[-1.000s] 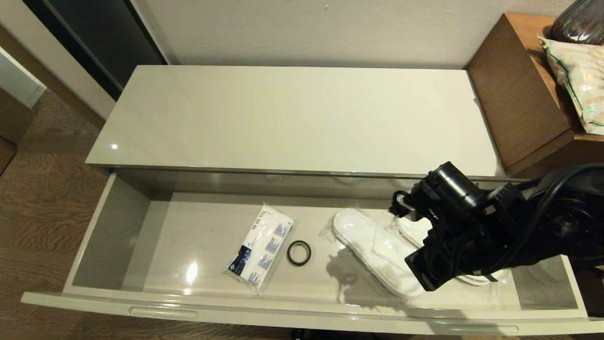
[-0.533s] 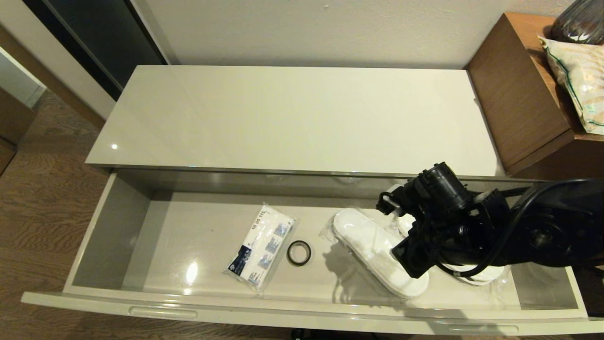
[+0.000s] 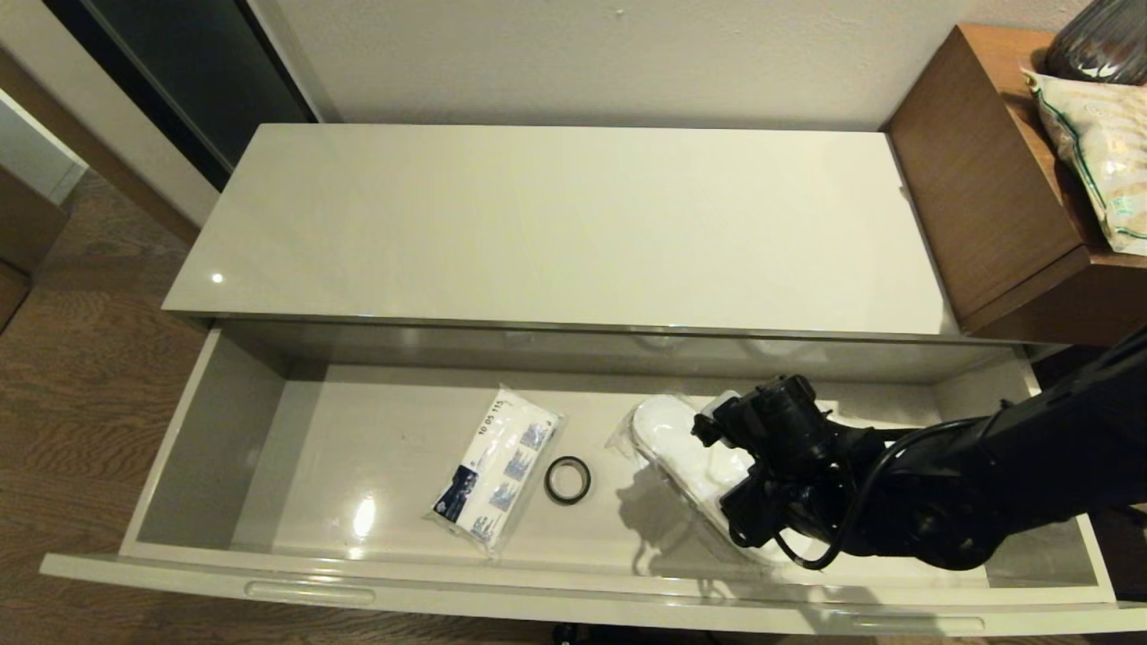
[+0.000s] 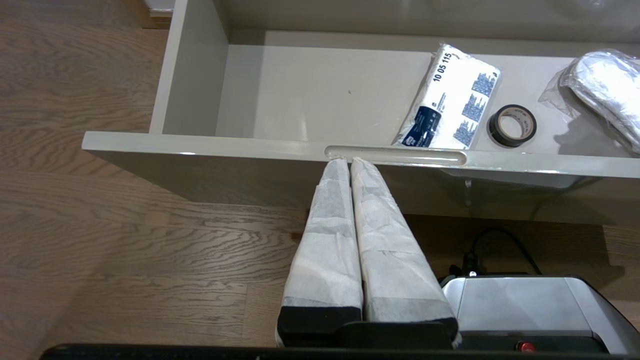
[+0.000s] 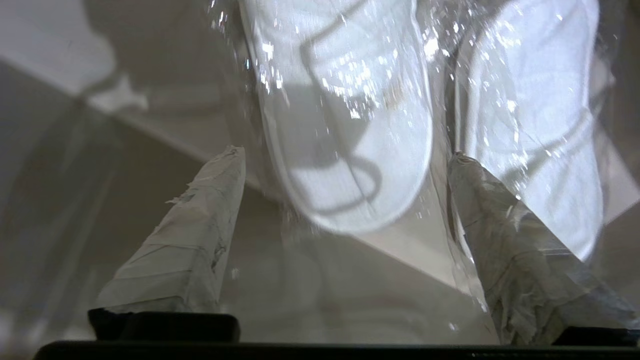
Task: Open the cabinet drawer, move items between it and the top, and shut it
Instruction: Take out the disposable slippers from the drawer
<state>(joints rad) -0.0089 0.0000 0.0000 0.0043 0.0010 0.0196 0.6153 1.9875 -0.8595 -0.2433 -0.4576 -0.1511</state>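
Note:
The cabinet drawer (image 3: 538, 596) stands pulled fully out under the glossy cream top (image 3: 556, 224), which is bare. The wrapped white slippers (image 3: 668, 430) lie in the drawer's right half. My right arm reaches down into the drawer over them. In the right wrist view my right gripper (image 5: 346, 154) is open, its two fingers either side of the rounded end of one slipper (image 5: 350, 125), just above the plastic wrap. My left gripper (image 4: 345, 161) is shut on nothing, its tips at the left handle slot (image 4: 395, 155) of the drawer front; it is outside the head view.
A blue-and-white packet (image 3: 497, 466) and a small black ring (image 3: 567, 479) lie mid-drawer, left of the slippers. The taller brown desk (image 3: 986, 179) with a bag (image 3: 1093, 134) stands at the right. The robot's base (image 4: 525, 310) sits below the drawer front.
My right arm has dropped lower and moved left into the drawer, bringing the open gripper down over the slippers. Nothing else has moved.

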